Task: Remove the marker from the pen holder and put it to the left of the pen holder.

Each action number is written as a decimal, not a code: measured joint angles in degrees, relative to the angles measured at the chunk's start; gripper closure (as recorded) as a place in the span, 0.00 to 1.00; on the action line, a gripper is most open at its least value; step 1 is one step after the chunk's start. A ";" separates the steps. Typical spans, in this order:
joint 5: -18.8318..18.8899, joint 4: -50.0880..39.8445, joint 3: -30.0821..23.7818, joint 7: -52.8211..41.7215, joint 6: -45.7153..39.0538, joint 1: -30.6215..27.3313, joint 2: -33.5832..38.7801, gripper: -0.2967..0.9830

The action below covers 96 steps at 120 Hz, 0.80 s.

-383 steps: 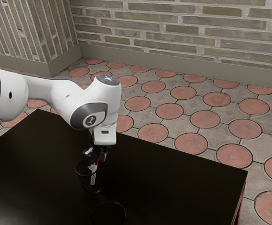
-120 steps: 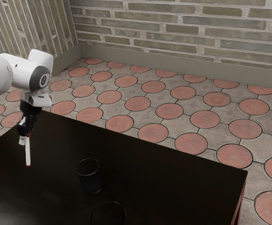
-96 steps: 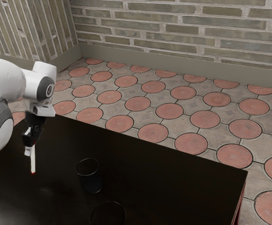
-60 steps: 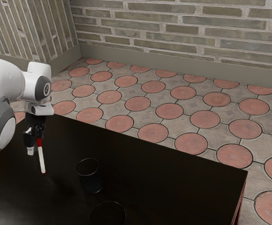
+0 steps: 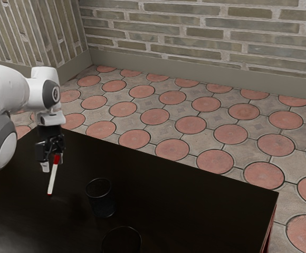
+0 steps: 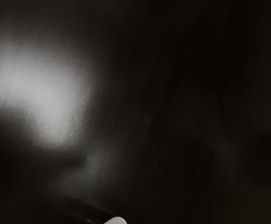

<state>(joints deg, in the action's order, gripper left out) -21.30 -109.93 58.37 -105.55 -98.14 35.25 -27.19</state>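
in the exterior view, the red-and-white marker [image 5: 53, 176] is out of the dark pen holder [image 5: 102, 204], slanting at the gripper [image 5: 53, 157] with its red part up and its lower end near or on the black table [image 5: 174, 211]; i can't tell which. it is on the exterior view's left of the holder, with a gap between. the likeliest trouble is a release at this slant: the barrel could topple and roll, perhaps toward the holder or a table edge. pressing down with the low end against the wood could twist it loose. as for pose, the white arm [image 5: 6, 94] is bent back at the exterior view's left, its hand pointing down, low above the table. whether the hand grips the marker or has let go, i cannot tell.

in the wrist view, a pale rounded tip [image 6: 117, 220], probably the marker's, lies by a glare [image 6: 46, 93] on the tabletop.
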 joint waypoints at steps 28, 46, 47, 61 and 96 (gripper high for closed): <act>-3.07 4.50 -4.48 -4.60 1.34 0.12 0.00 0.24; -1.77 6.59 -2.83 -3.91 0.89 6.94 3.04 0.24; -1.25 6.68 -2.46 -3.54 0.74 8.12 3.85 0.24; 11.51 7.46 4.92 9.40 0.06 25.29 23.33 0.23; 22.54 15.95 -40.12 43.29 6.62 -23.85 30.44 0.23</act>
<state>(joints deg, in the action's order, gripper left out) 1.24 -93.98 18.24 -62.26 -91.51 11.40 3.24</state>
